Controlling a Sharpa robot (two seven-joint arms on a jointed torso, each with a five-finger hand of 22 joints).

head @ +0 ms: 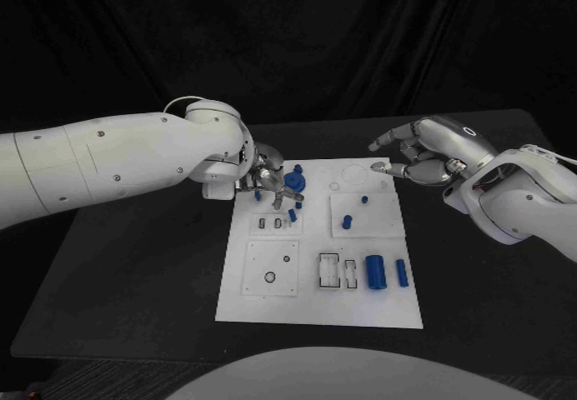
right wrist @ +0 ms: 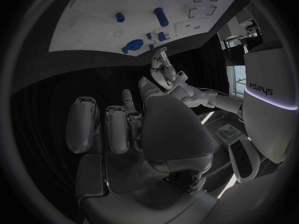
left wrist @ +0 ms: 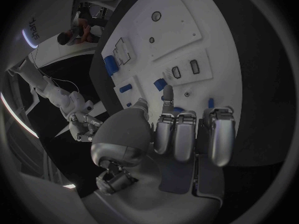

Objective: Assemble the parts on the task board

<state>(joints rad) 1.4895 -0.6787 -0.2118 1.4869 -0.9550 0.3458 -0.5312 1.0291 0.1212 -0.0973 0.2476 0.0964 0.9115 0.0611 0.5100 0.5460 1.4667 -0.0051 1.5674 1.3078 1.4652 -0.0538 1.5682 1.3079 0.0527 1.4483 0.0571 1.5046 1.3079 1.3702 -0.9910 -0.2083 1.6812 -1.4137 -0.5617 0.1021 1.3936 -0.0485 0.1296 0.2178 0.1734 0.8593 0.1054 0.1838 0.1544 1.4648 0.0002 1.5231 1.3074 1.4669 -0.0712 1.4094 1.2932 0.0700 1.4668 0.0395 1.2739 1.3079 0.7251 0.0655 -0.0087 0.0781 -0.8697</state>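
Black tabletop point(head: 132, 275), black curtain behind, and the white task board point(head: 315, 308) lying square in the middle of it. On the board's near half a fat blue cylinder point(head: 376, 272) lies beside a slimmer blue pin point(head: 402, 272), both just right of two rectangular slots. Further up, a short blue peg point(head: 348, 222) and a smaller one point(head: 364, 199) sit apart on the right side. At the far left corner there's a blue cluster point(head: 294, 179), and the left hand point(head: 267, 179) is right over it, fingers pointing down well above the pieces; whether it grips one I cannot tell. The right hand point(head: 423, 158) hovers at the board's far right corner, fingers loosely curled, nothing in them.
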